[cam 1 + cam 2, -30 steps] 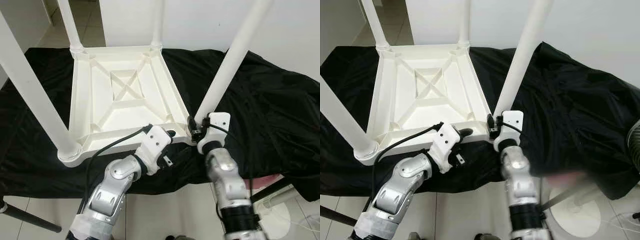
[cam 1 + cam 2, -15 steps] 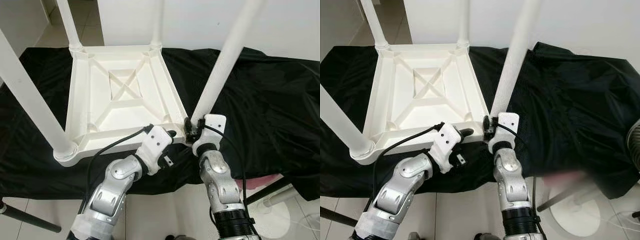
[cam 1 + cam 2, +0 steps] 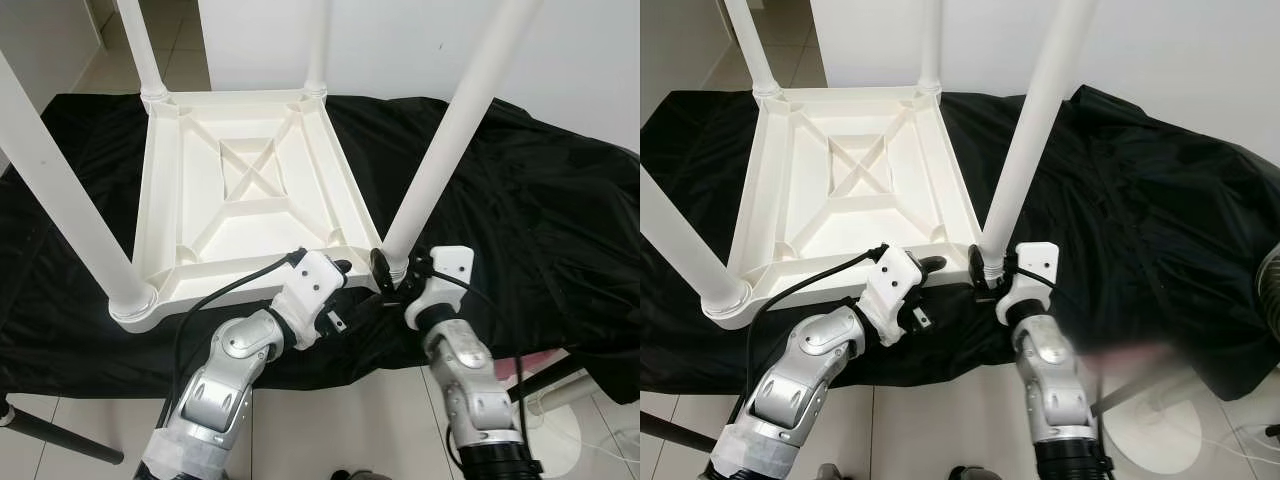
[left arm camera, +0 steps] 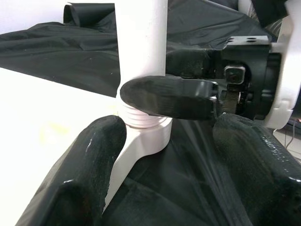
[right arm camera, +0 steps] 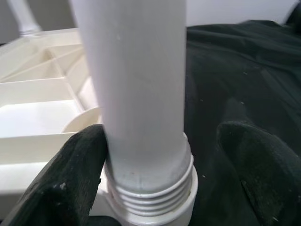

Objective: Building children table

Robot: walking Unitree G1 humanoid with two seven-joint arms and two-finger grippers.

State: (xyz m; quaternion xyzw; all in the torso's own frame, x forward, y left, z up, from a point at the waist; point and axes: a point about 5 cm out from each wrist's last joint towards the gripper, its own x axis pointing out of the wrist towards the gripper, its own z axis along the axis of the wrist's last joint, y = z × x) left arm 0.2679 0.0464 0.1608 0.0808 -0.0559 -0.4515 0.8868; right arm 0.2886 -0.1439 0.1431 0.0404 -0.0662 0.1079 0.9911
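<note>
Since a second ago the right arm has swung outward, its wrist turning, and the leg (image 3: 440, 150) it works on leans at a slightly different angle. Right jaws (image 5: 155, 155) are spread around the base of that leg: one black finger (image 5: 61, 183) touches the white tube just above its threads, the other stands off with a gap (so it straddles the leg, no pinch). Threads show above the socket (image 5: 155, 214), so I judge the leg is not fully screwed in. Left jaws (image 4: 164, 141) are also spread, pointing at the same corner; one finger (image 4: 84, 160) lies just beside the socket, holding nothing. Beyond both jaws lies the upside-down tabletop (image 3: 250, 190) with its ribbed underside, on a black cloth (image 3: 520, 200) spread over the table. Farther off, three more legs stand up from the other corners, one near-left (image 3: 60, 190), two at the back. The risk: a loose one-sided touch could slip while turning, or the tilted leg could cross-thread and jam.
</note>
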